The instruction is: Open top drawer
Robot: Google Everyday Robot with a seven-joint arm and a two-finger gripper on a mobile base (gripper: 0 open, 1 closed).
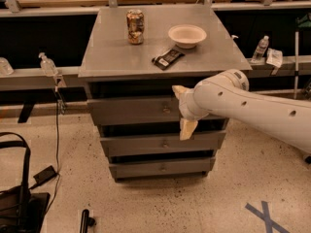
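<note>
The grey cabinet (112, 57) stands in the middle of the view, and its three drawers face the camera. The white arm (262, 110) comes in from 3 o'clock and reaches across the front of the cabinet, probably because the base is parked at that side.

The top drawer (126, 111) is the highest and tallest front, directly under the cabinet top. It looks shut or almost shut, so I judge that the pulling is not yet done.

The gripper (181, 110) is at the right part of this front, at 3 o'clock from the small knob (166, 109) and just beside it. Its two cream fingers (187, 128) are spread apart, one toward 12 o'clock and one toward 6 o'clock, with nothing between them. I think they are kept wide like this to close around the knob. I cannot tell whether they touch the front.

On the cabinet top, a bowl (187, 35) is at 1 o'clock, a can (135, 26) at 11 o'clock, and a dark packet (168, 58) lies between them, nearer the front edge. A hard pull could shake these things.
</note>
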